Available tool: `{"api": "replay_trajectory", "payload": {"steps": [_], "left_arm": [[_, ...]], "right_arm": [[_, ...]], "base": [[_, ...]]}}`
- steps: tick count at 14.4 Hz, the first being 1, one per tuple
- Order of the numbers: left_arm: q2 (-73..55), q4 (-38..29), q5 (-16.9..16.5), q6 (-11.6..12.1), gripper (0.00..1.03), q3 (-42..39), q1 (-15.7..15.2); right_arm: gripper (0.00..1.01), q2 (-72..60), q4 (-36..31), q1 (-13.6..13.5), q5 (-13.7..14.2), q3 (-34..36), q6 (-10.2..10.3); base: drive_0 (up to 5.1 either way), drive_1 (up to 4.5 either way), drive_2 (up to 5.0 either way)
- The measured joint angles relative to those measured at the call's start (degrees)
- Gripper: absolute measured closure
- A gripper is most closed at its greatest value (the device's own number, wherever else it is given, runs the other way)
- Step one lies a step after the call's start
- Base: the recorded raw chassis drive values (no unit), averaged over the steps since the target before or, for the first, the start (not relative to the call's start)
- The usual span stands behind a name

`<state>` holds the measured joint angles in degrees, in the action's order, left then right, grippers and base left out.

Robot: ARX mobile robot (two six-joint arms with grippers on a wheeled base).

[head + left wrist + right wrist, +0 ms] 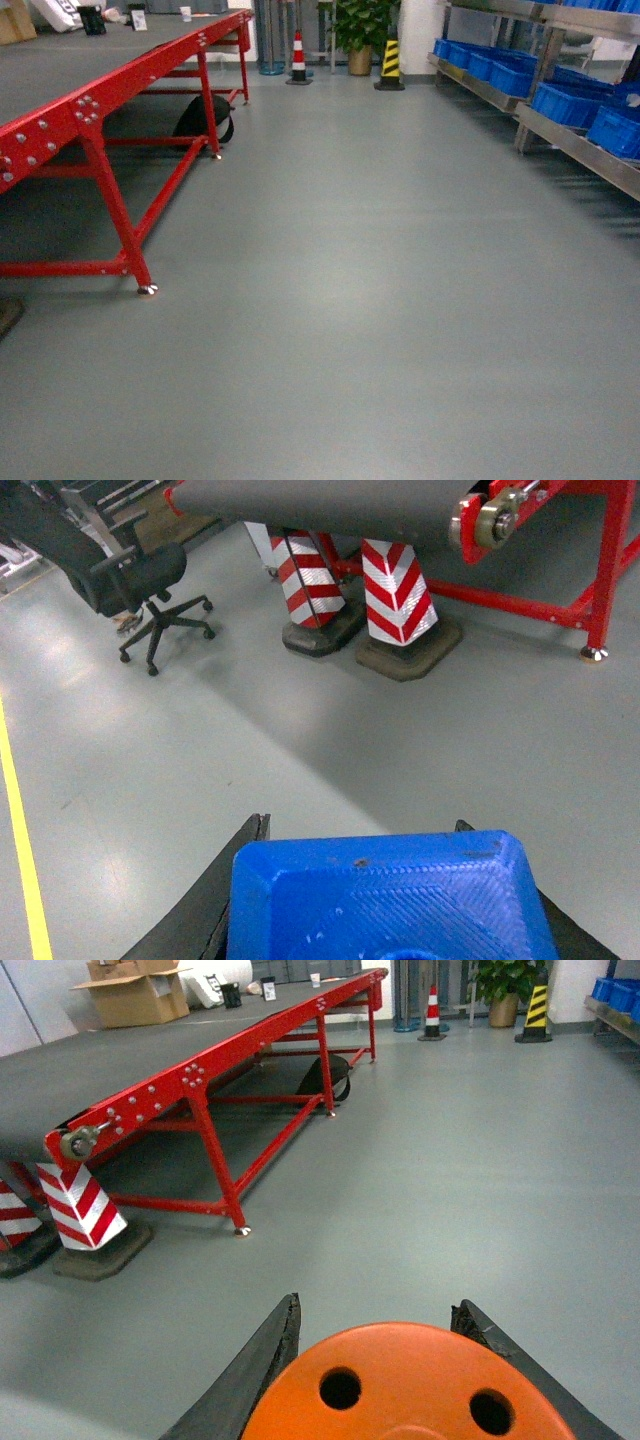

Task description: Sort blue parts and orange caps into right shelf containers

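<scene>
In the left wrist view a blue part [390,905] with a chamfered, ribbed face fills the space between the two black fingers of my left gripper [362,828], which is shut on it. An orange cap [400,1385], its flat top pierced by round holes, sits in my right gripper [377,1305], which is shut on it above the grey floor. The right shelf containers [565,103], bright blue crates, line a metal shelf [580,150] at the right of the head view and show again as blue crates [615,990] at the top right of the right wrist view. Neither gripper shows in the head view.
A long red conveyor frame [110,130] runs along the left. At the back stand a red-and-white cone [298,57], a yellow-black cone [391,62] and a potted plant [362,30]. An office chair [150,580] and striped barrier bases [400,595] stand near the conveyor's end.
</scene>
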<state>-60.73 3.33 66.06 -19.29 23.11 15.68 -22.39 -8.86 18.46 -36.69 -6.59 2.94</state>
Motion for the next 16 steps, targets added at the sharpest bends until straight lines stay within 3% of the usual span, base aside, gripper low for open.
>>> {"api": "replay_trajectory", "payload": {"steps": [4, 13, 16], "left_arm": [[-0.07, -0.11, -0.11, 0.00, 0.58, 0.02, 0.02], [-0.07, 0.09, -0.09, 0.00, 0.58, 0.07, 0.07], [-0.02, 0.00, 0.02, 0.00, 0.58, 0.07, 0.04]], "right_arm": [[0.60, -0.09, 0.37, 0.00, 0.00, 0.00, 0.00], [0.60, -0.02, 0.26, 0.00, 0.15, 0.00, 0.00], [0.60, 0.00, 0.20, 0.00, 0.04, 0.00, 0.00]], "base": [[4.7, -3.72, -1.2], [0.0, 0.00, 0.0], [0.1, 4.09, -4.0]]}}
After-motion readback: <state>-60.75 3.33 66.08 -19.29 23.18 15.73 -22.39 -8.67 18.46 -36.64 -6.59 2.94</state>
